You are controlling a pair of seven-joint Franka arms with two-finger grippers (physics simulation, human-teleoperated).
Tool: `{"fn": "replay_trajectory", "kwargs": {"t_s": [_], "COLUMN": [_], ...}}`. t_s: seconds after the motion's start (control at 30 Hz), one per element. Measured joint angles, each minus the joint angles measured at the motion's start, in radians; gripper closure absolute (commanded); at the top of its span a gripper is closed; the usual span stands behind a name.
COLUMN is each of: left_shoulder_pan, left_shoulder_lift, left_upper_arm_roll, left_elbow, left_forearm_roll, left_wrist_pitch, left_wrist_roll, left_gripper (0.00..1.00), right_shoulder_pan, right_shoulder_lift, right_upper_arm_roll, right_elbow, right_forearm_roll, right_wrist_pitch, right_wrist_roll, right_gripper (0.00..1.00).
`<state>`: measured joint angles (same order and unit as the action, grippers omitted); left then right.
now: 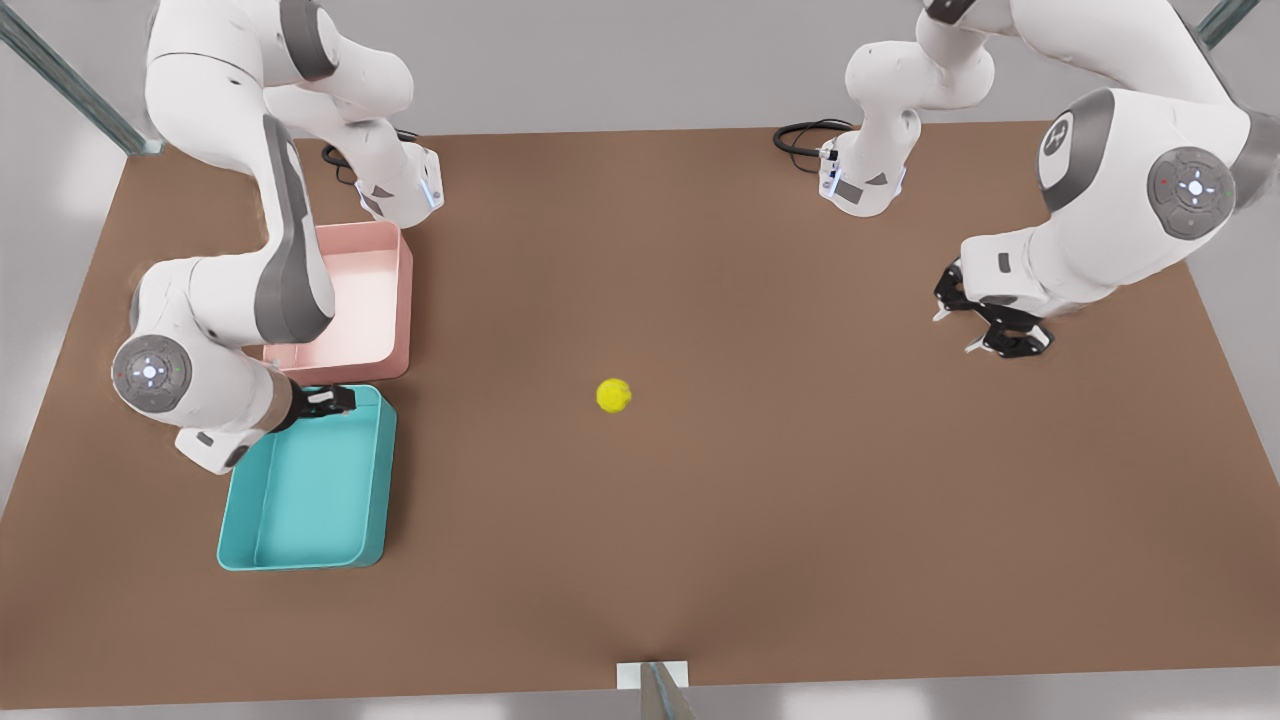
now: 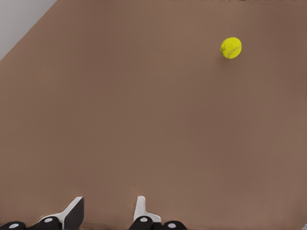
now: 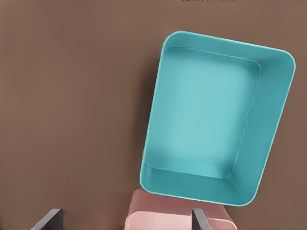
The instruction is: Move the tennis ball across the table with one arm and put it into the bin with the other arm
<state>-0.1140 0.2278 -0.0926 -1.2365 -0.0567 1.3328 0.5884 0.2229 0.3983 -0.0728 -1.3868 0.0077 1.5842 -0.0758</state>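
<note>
Tennis ball [image 1: 613, 395] is seen alone mid-table [image 1: 760, 480]. Left gripper [image 1: 990, 318] is held spread well apart from it; right gripper [image 1: 318, 402], also spread, is poised over the bin [image 1: 305, 555].

The tennis ball [image 1: 613, 395] is bright yellow-green. The tabletop [image 1: 760, 480] is plain matte brown, unpatterned. The bin [image 1: 310, 480] is teal, paler on its floor; the tray [image 1: 362, 300] beside it is soft pink. Both arms are white with grey joints; the left gripper [image 1: 990, 325] and right gripper [image 1: 322, 402] have black fingers.
</note>
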Motion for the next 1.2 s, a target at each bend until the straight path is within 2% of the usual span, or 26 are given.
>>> {"fn": "replay_trajectory", "kwargs": {"t_s": [0.27,0.47,0.67,1.2], "left_shoulder_pan": [-0.018,-0.016,-0.008,-0.007], "left_shoulder_lift": [-0.030,-0.033,-0.020,-0.010], "left_upper_arm_roll": [-0.008,-0.008,-0.017,-0.019], "left_elbow": [0.000,-0.008,-0.075,-0.076], "left_forearm_roll": [0.015,0.018,0.018,0.011], "left_wrist_pitch": [-0.103,-0.112,-0.034,-0.026], "left_wrist_roll": [-0.405,-0.609,-0.769,-0.995], "left_gripper": [0.00,0.00,0.00,0.00], "right_shoulder_pan": [0.264,0.401,0.445,0.566], "right_shoulder_lift": [0.099,0.184,0.320,0.252], "right_upper_arm_roll": [0.001,0.001,0.001,0.001], "right_elbow": [-0.127,-0.110,-0.038,-0.261], "right_forearm_roll": [0.093,0.145,0.157,0.153], "right_wrist_pitch": [0.280,0.459,0.592,0.719], "right_wrist_roll": [0.162,0.323,0.483,0.729], "right_gripper": [0.00,0.00,0.00,0.00]}}
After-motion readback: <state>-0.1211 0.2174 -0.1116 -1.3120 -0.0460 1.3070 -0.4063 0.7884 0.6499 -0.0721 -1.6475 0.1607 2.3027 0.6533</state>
